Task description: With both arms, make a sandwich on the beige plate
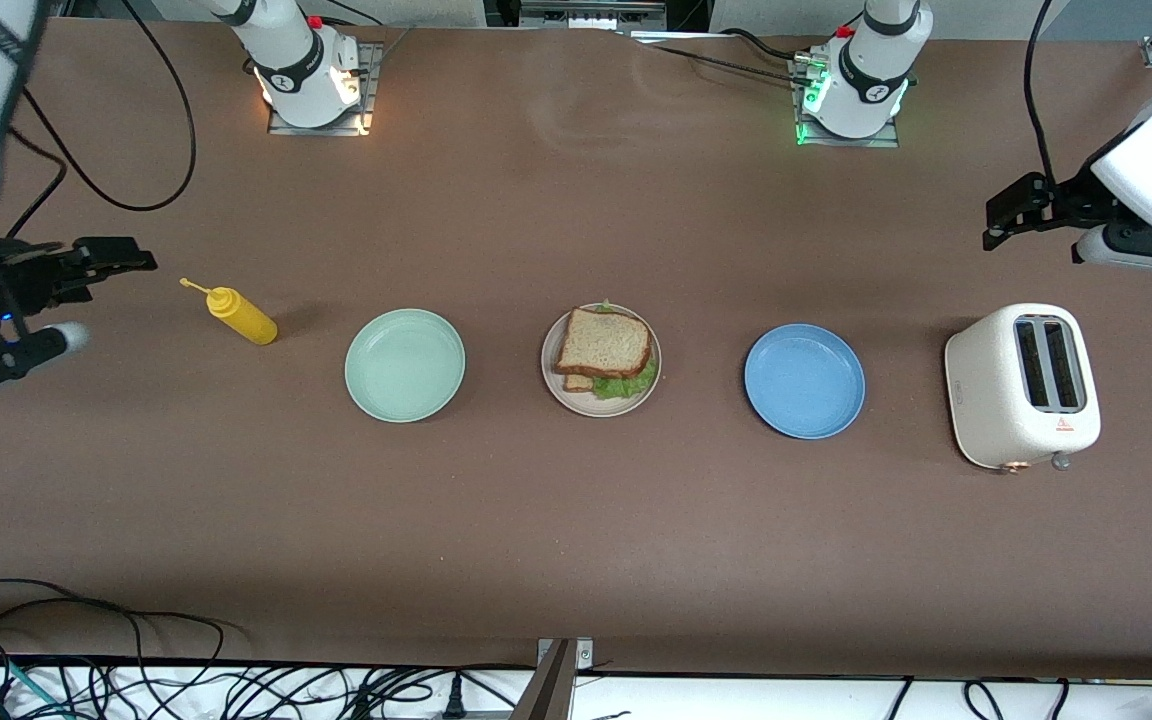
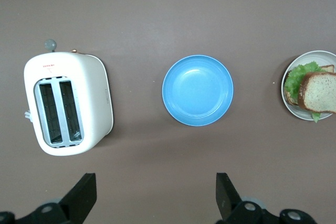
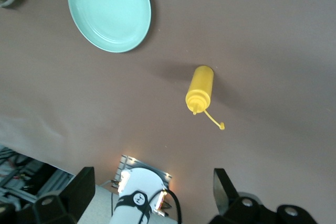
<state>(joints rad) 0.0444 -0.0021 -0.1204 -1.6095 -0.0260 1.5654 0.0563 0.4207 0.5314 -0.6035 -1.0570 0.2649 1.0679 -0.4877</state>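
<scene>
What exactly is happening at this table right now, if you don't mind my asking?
Nothing is being handled at the moment. A finished sandwich sits on the beige plate, between a mint-green plate and a blue plate. Both arms are moving at the table's ends with open fingers: the right end effector near the mustard bottle, the left end effector over the table by the toaster.

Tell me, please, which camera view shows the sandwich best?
The front view: the sandwich shows whole on the beige plate, top slice over lettuce. The left wrist view cuts it off at the picture's edge. The right wrist view catches only a sliver of the plate, no sandwich to speak of.
</scene>
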